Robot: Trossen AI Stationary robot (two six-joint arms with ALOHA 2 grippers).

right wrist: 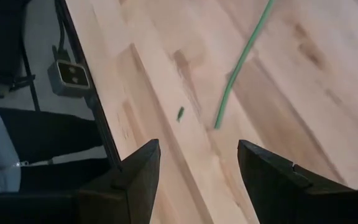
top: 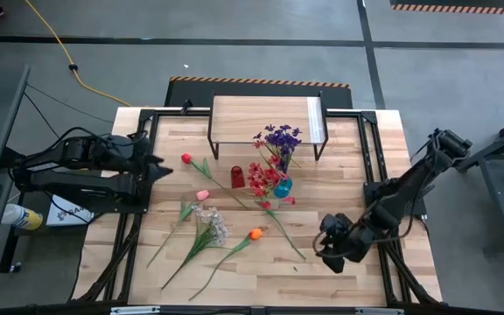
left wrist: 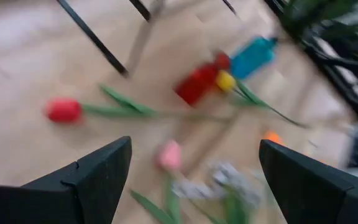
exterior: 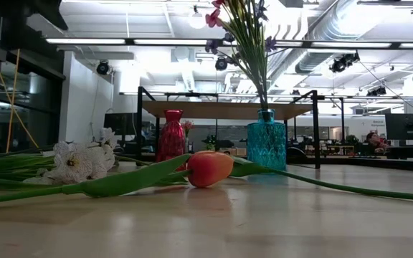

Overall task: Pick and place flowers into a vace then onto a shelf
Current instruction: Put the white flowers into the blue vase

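left arm: folded at the left-centre of the high view, over the table's left edge; left gripper [top: 157, 164] points right toward the red tulip, above the wood
left fingers: spread wide, nothing between them; wrist view shows both tips [left wrist: 104, 165] apart over loose flowers
right arm: comes in from the right edge of the high view, bent down to lower right of centre; right gripper [top: 325, 246] sits low over the table near its front edge
right fingers: partly open, empty; bare wood and the cut end of a green stem [right wrist: 238, 65] show in the gap, no contact
flowers in vase: purple spray [top: 282, 138] and red blossoms [top: 264, 178] stand in the blue vase [top: 283, 186], centre of the high view, leaning a bit
red vase: red vase [top: 237, 178] just left of the blue one, both on the table in front of the shelf
shelf: light wooden top [top: 265, 121] on black legs, upper centre of the high view, nothing on it
loose flowers: red tulip [top: 186, 158] left of the vases, pink tulip [top: 203, 194] below it, white spray [top: 210, 220] and orange tulip [top: 255, 234] lower centre; all flat on the table [top: 348, 166], stems running to the lower left, except the red tulip's, which runs to the lower right
low view: orange tulip in the centre foreground, lying on its side, white blossoms to the left
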